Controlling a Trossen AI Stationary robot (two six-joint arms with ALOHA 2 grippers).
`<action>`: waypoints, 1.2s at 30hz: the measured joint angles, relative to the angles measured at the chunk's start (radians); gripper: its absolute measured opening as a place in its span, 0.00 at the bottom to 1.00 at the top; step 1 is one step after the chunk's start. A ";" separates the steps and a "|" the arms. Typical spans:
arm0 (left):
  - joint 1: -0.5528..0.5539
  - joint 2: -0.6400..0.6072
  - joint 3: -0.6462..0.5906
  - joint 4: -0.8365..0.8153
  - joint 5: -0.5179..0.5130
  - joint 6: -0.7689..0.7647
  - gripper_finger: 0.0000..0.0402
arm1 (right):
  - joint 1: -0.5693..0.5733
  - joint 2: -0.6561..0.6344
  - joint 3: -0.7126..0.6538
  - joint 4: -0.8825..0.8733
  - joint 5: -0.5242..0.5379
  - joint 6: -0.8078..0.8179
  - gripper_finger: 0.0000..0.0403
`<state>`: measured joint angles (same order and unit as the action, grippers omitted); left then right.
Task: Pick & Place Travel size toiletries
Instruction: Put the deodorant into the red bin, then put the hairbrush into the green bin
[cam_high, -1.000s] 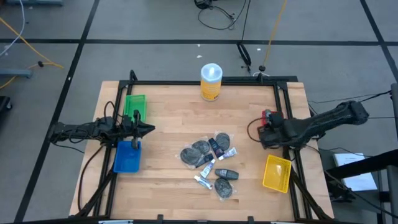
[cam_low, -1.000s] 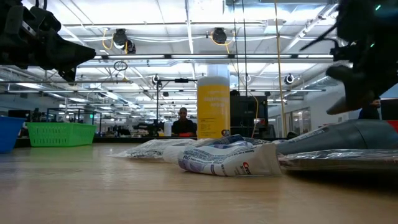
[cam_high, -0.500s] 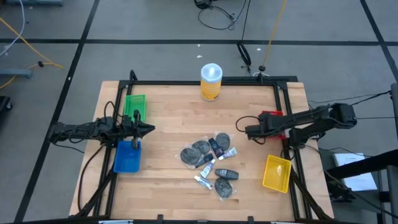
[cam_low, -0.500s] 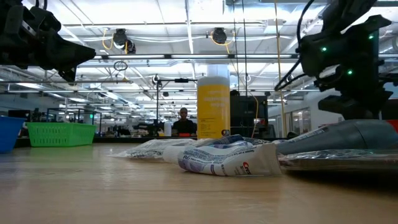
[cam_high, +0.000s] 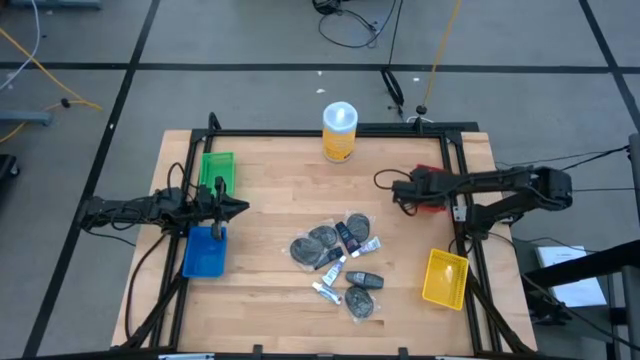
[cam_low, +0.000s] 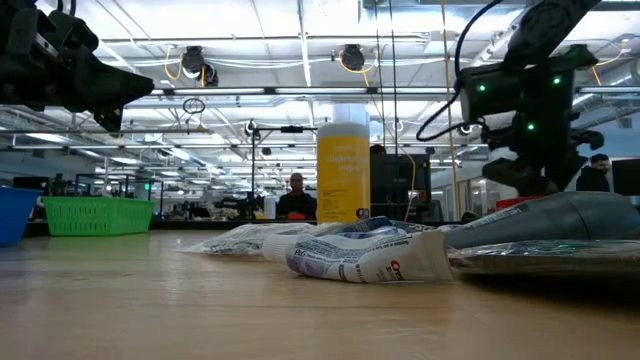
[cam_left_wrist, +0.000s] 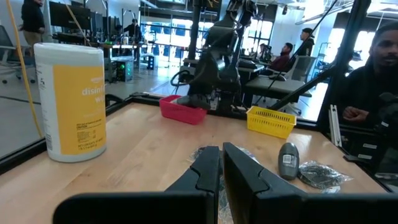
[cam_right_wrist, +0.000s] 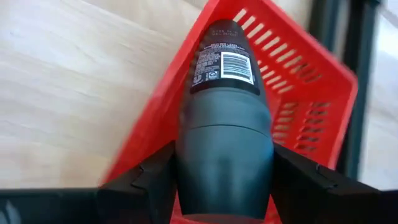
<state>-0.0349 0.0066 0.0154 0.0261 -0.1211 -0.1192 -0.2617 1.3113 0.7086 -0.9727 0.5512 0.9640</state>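
Observation:
The travel size toiletries (cam_high: 335, 262) lie in a heap mid-table: round dark grey packets, small black bottles and thin tubes, seen edge-on in the low view (cam_low: 370, 255). My right gripper (cam_high: 398, 188) is at the red bin (cam_high: 435, 190) near the table's right edge, shut on a black bottle (cam_right_wrist: 224, 124). My left gripper (cam_left_wrist: 221, 168) is shut and holds nothing; it hangs near the left edge between the green and blue bins (cam_high: 235, 208). My right gripper pinches the black bottle between its two fingers (cam_right_wrist: 155, 177), on the wide dark grey end (cam_right_wrist: 224, 168). The bottle lies along the fingers, and its barcode-labelled end (cam_right_wrist: 227, 59) points out past them. It is lifted clear, above the red bin's edge (cam_right_wrist: 298, 81).
A tall yellow canister with a white lid (cam_high: 340, 130) stands at the far edge. The green bin (cam_high: 218, 170) and the blue bin (cam_high: 204, 252) sit at the left, and a yellow bin (cam_high: 445, 277) at the near right. People sit beyond the table (cam_left_wrist: 373, 81).
My right arm has stretched out from the right edge toward the table's left, then swung toward the far edge until its gripper hangs by the red bin. The heap and my left arm have kept still.

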 joint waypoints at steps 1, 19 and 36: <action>0.000 0.000 0.000 0.000 0.000 0.000 0.05 | -0.009 0.000 0.000 0.031 -0.001 -0.037 0.50; 0.000 0.000 0.000 0.000 0.000 -0.018 0.05 | -0.123 -0.001 -0.102 0.284 -0.031 -0.173 0.55; 0.000 0.000 0.000 0.000 0.000 -0.026 0.05 | -0.105 -0.372 -0.111 0.282 0.039 -0.262 0.59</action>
<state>-0.0349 0.0063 0.0151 0.0257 -0.1215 -0.1452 -0.3666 0.9389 0.5972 -0.6908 0.5901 0.7020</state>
